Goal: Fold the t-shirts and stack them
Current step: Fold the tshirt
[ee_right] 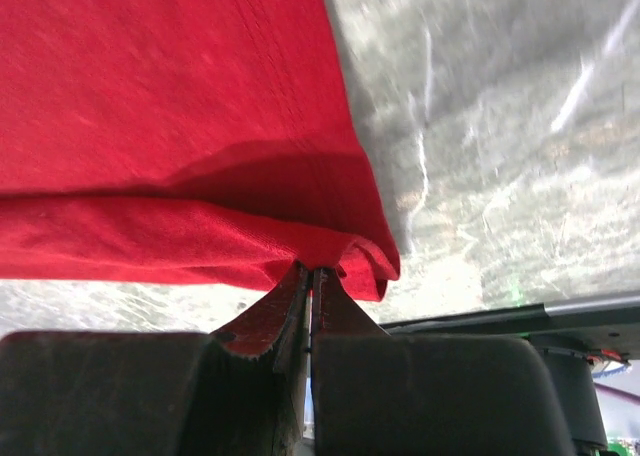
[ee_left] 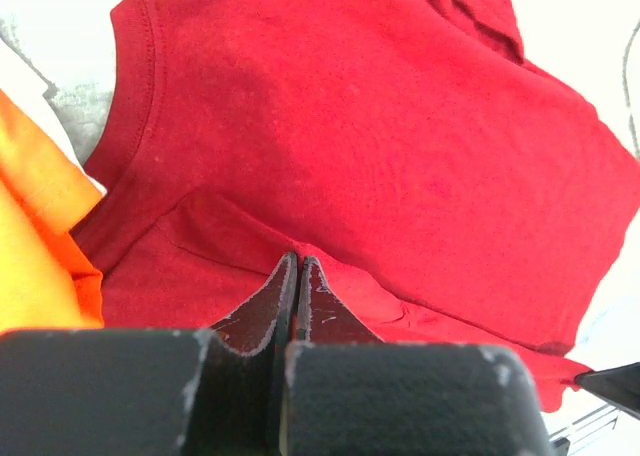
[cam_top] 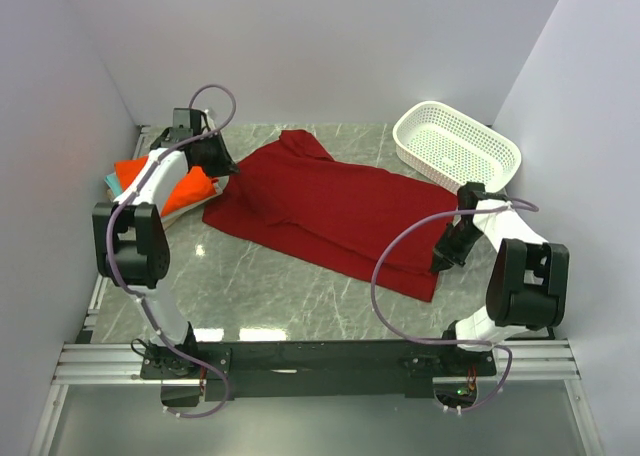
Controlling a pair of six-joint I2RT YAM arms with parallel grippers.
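The dark crimson red t-shirt (cam_top: 330, 216) lies spread across the marble table, with one edge doubled over. My left gripper (cam_top: 222, 172) is shut on its left edge; in the left wrist view (ee_left: 297, 260) the cloth (ee_left: 380, 126) puckers toward the closed tips. My right gripper (cam_top: 440, 260) is shut on the shirt's near right corner; in the right wrist view (ee_right: 312, 268) the hem (ee_right: 200, 236) hangs lifted off the table. The bright orange t-shirt (cam_top: 186, 188) lies bunched at the far left, also in the left wrist view (ee_left: 40, 246). A teal edge (cam_top: 108, 183) shows beneath it. The tan shirt is hidden.
A white perforated basket (cam_top: 455, 146) stands at the back right, just beyond the red shirt. White walls close in the left, back and right. Bare marble (cam_top: 280, 296) shows between the shirt and the black rail (cam_top: 320, 356) at the near edge.
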